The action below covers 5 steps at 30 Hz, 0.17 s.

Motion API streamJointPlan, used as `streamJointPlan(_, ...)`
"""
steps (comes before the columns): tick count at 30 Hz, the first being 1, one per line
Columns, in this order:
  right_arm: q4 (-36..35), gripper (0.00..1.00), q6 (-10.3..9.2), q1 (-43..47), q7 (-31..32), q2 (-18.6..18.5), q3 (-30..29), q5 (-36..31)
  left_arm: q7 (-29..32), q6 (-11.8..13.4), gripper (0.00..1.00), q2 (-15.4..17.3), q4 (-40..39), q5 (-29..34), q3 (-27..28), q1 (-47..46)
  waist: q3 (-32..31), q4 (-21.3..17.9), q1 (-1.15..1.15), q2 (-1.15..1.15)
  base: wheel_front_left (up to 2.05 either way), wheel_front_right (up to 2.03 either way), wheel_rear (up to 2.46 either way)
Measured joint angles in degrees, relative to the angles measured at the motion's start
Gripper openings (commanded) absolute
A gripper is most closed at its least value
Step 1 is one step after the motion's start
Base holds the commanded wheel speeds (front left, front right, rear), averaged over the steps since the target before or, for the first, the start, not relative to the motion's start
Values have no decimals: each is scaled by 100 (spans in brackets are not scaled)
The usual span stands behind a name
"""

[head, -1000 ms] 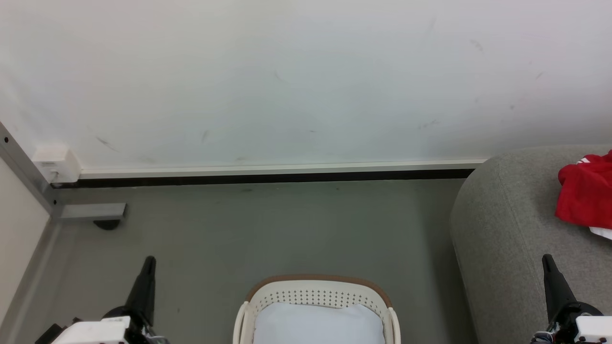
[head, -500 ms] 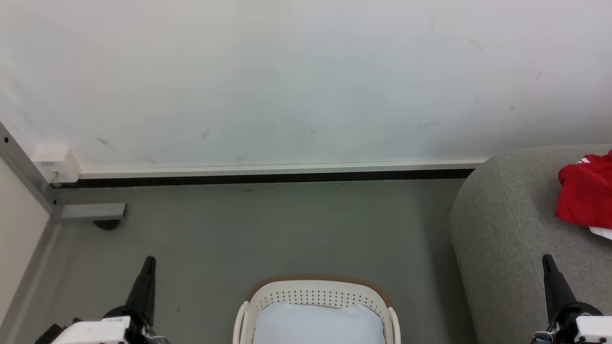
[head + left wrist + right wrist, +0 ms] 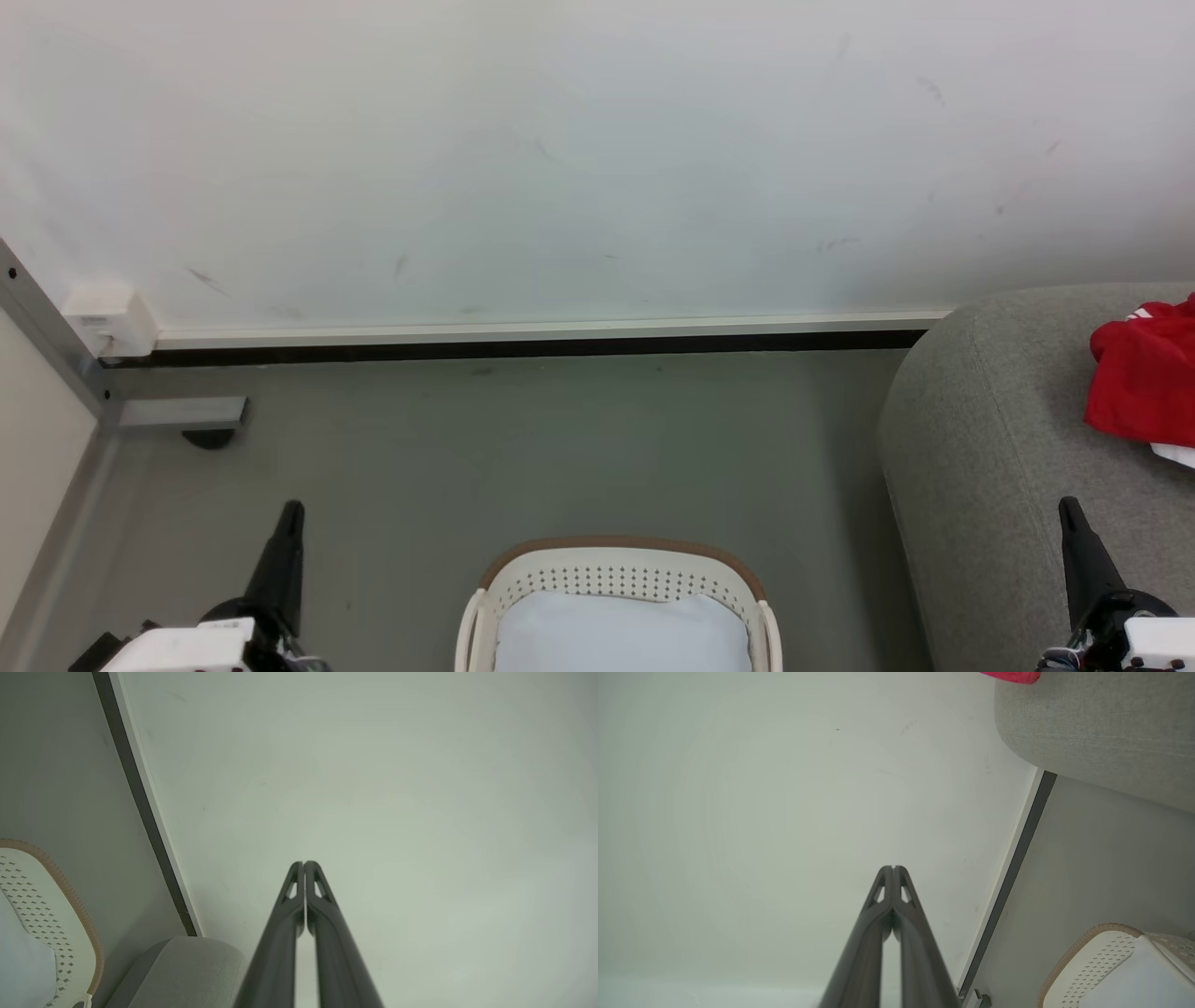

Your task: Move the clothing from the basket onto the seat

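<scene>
The left gripper (image 3: 291, 511) was fully closed, its two dark fingers pressed together at the tips, and had hold of nothing; it pointed forward over the grey floor (image 3: 560, 448) toward the white wall (image 3: 560, 159). The right gripper (image 3: 1067, 509) was the same, fingertips against each other and holding nothing, with its tip over the near part of the seat (image 3: 990, 448). The basket (image 3: 621, 544) stood on the floor between the two grippers, to the right of the left one and to the left of the right one, apart from both. Its far brown rim lay slightly nearer the robot than the fingertips. The part of its inside in view held a pale bluish-white lining (image 3: 621, 635). The clothing (image 3: 1144, 383), a bunched red heap with a bit of white at its lower edge, lay on top of the seat ahead of the right gripper and to its right, well apart from the fingers, and was cut off by the edge of the head view. The seat's rounded corner lay ahead of the right gripper and to its left. Beyond both grippers a dark skirting strip (image 3: 541, 347) ran along the foot of the wall. Ahead of the left gripper and to its left, a grey metal post (image 3: 51, 345) with a small white box (image 3: 107, 317) beside it met the floor.
</scene>
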Motion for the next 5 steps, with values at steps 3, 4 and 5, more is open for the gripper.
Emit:
streamJointPlan(3, 0, 0, 0, 0, 0, 0, 0, 0, 1, 0, 0, 0, 0, -1, 0, 0, 0, 0, 0, 0, 0, 0, 0)
streamJointPlan(4, 0, 0, 0, 0, 0, 0, 0, 0, 0, 0, 0, 0, 0, -1, 0, 0, 0, 0, 0, 0, 0, 0, 0)
streamJointPlan(5, 0, 0, 0, 0, 0, 0, 0, 0, 0, 0, 0, 0, 0, -1, 0, 0, 0, 0, 0, 0, 0, 0, 0)
